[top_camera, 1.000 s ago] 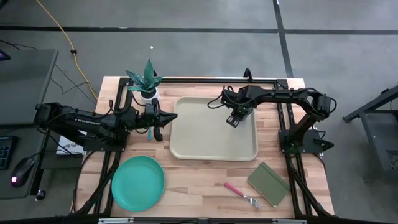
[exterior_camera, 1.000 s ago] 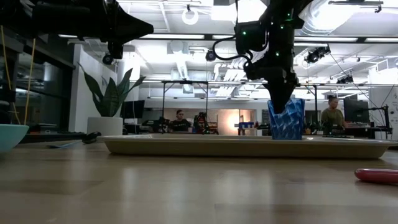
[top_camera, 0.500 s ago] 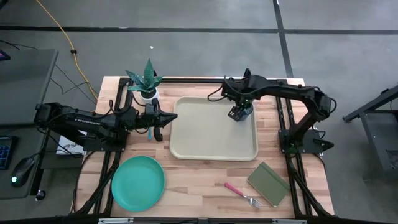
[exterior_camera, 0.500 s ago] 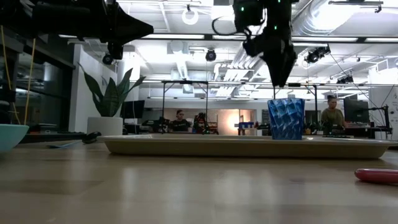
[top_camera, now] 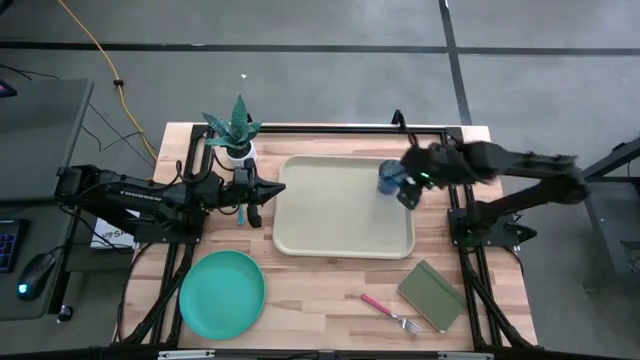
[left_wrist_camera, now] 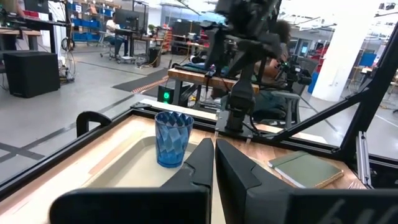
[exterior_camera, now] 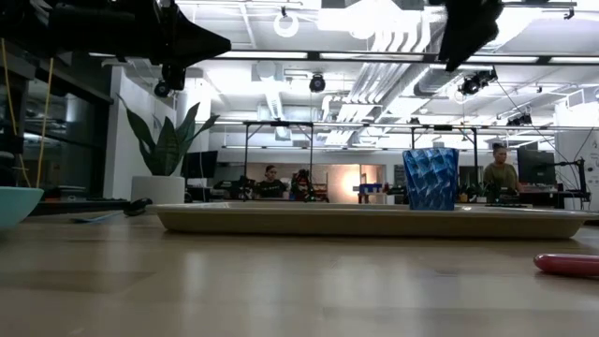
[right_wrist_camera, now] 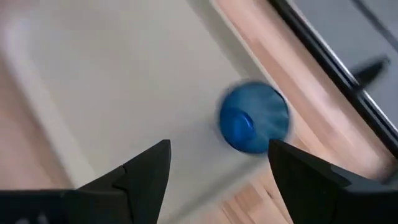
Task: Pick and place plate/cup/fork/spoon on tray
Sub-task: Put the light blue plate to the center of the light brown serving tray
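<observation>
High view: right hand point(top_camera: 412, 190) at right of centre, fingers spread apart and holding nothing, just right of the cup point(top_camera: 388, 178) standing upright in the upper right corner of the tray point(top_camera: 340, 240). Fork point(top_camera: 389, 312) lying well below that hand toward the lower right of the frame, on the bench point(top_camera: 310, 300) just left of a green notebook point(top_camera: 432, 294), long axis slanting from upper left to lower right, pink handle uppermost, silver tines lowest. Probably the right arm's job, being far nearer. Left hand point(top_camera: 256, 195) parked left of the tray, fingers together on nothing; below it the teal plate point(top_camera: 222, 293) at lower left, likely its pick.
</observation>
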